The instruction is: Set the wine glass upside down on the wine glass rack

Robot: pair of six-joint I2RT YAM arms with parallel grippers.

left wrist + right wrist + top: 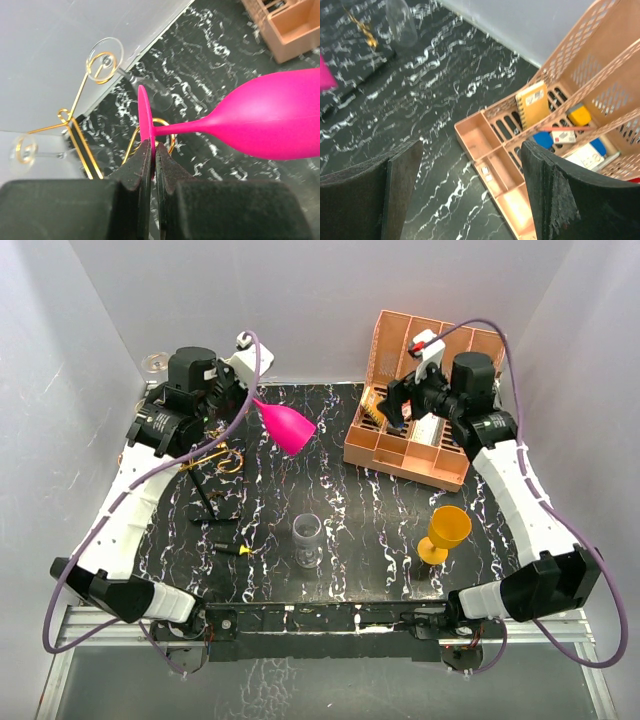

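Note:
My left gripper point(152, 147) is shut on the edge of the foot of a pink wine glass point(270, 120). The glass lies sideways in the air with its bowl pointing right. In the top view the glass point(288, 427) hangs above the table's back left, just right of the gold wire rack point(222, 455), with my left gripper point(248, 392) behind it. The rack's scroll arms point(102, 67) show beyond the foot, and clear glass feet sit in two scrolls. My right gripper point(470, 165) is open and empty above the front of the pink organiser point(555, 130).
A clear glass point(308, 540) stands upright at the table's middle front. A yellow wine glass point(445, 532) stands at front right. A small black and yellow item point(232, 548) lies at front left. The salmon-pink organiser point(420, 405) fills the back right.

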